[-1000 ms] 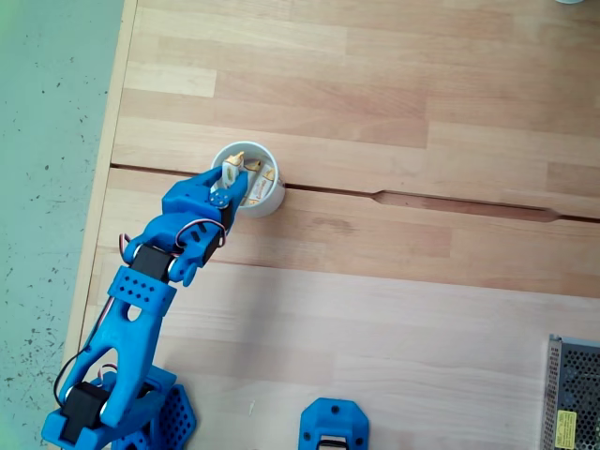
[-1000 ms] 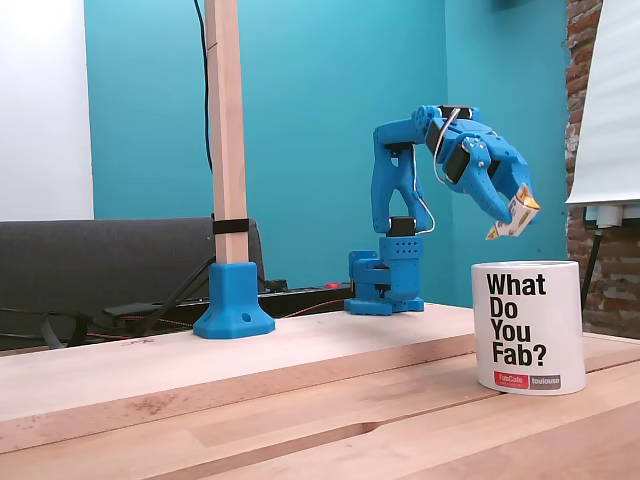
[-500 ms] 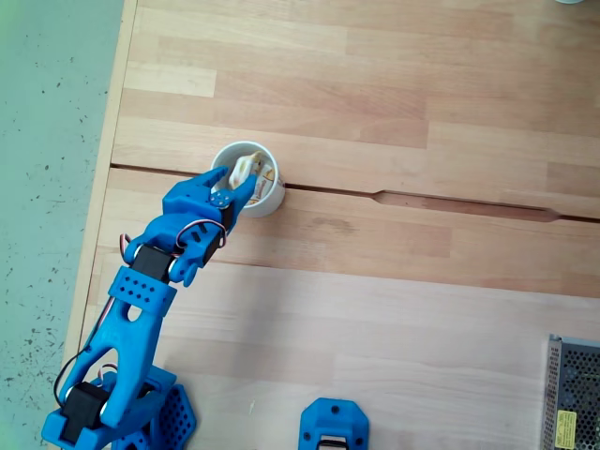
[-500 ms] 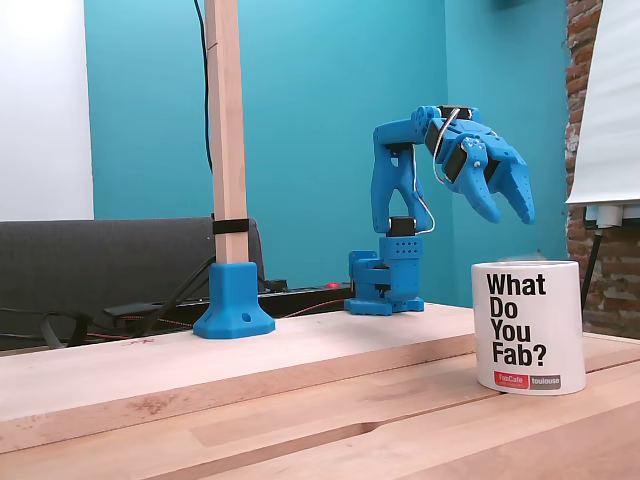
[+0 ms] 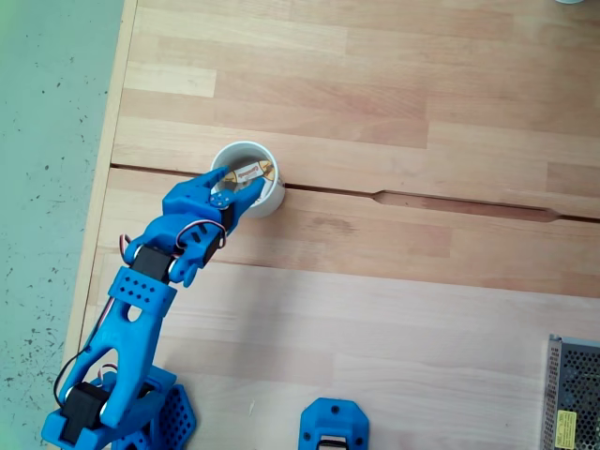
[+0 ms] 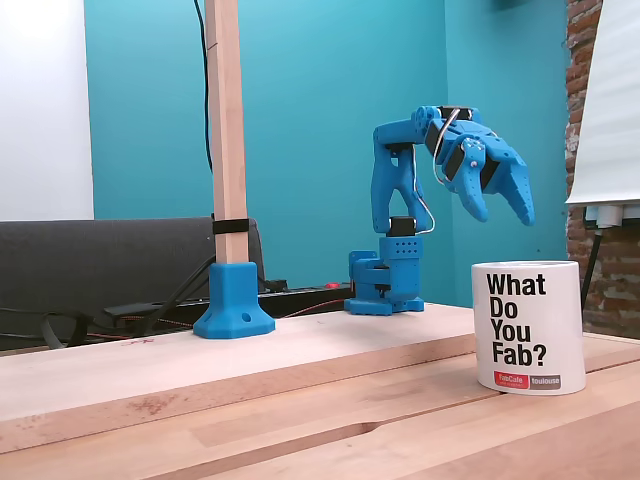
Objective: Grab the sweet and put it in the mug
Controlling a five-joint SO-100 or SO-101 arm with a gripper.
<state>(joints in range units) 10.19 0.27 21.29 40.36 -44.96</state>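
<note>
Your pale wooden worktop [image 5: 394, 281], jointed planks with a dark seam, stands before a teal wall [image 6: 310, 120] with brick at the right edge. Your blue hand [image 6: 503, 213] hangs above the one white mug [image 6: 527, 326], lettered "What Do You Fab?", its fingers spread wide and holding nothing. From above, several sweets lie inside the mug [image 5: 273, 194], below the hand [image 5: 236, 185].

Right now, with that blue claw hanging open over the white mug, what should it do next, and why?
Probably lift away and pull back. The blue two-finger gripper hangs open and empty above the round white ceramic mug, and a white-wrapped sweet with orange ends lies inside the mug.
</note>
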